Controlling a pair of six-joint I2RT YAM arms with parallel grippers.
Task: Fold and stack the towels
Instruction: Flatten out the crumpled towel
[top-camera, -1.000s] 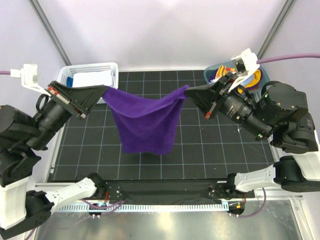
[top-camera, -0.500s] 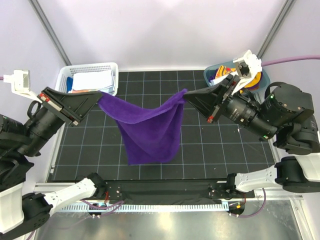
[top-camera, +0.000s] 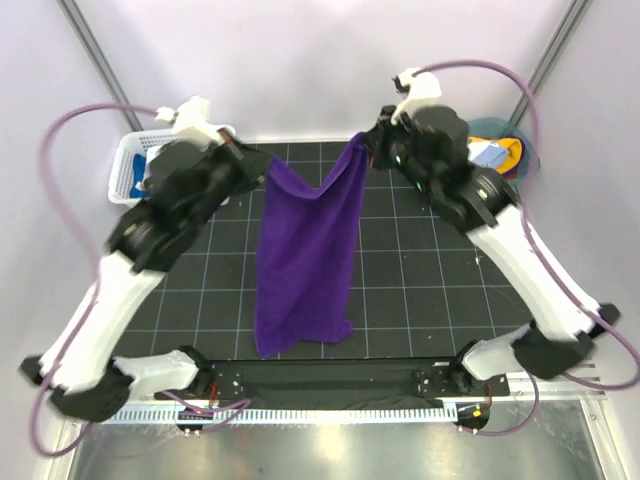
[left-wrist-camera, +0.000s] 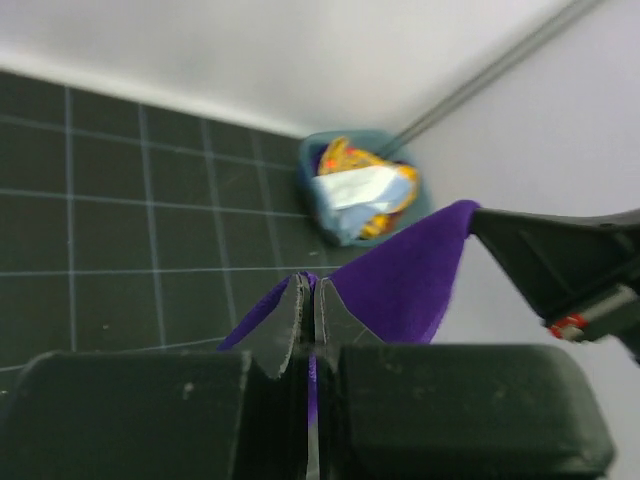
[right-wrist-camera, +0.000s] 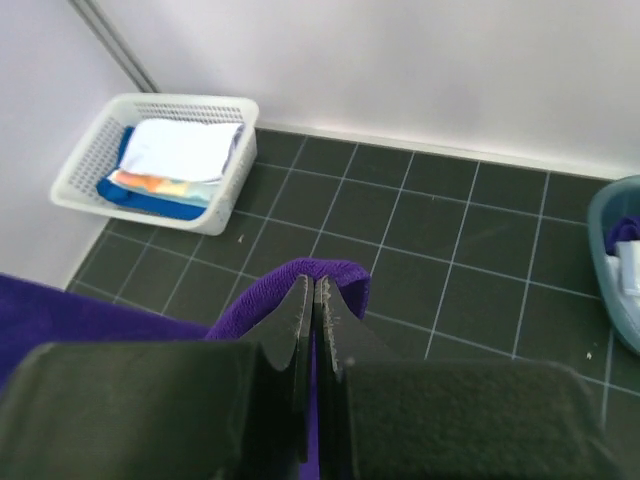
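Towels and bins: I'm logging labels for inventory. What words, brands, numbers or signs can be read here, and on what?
None can be read. The purple towel is plain; the folded towels in the white basket and the cloths in the teal tub show only coloured patterns, too blurred for lettering.

So the left pincer (top-camera: 266, 172) and right pincer (top-camera: 362, 140) swung up and back, ending closer together. The purple towel (top-camera: 305, 260) now hangs longer and narrower.
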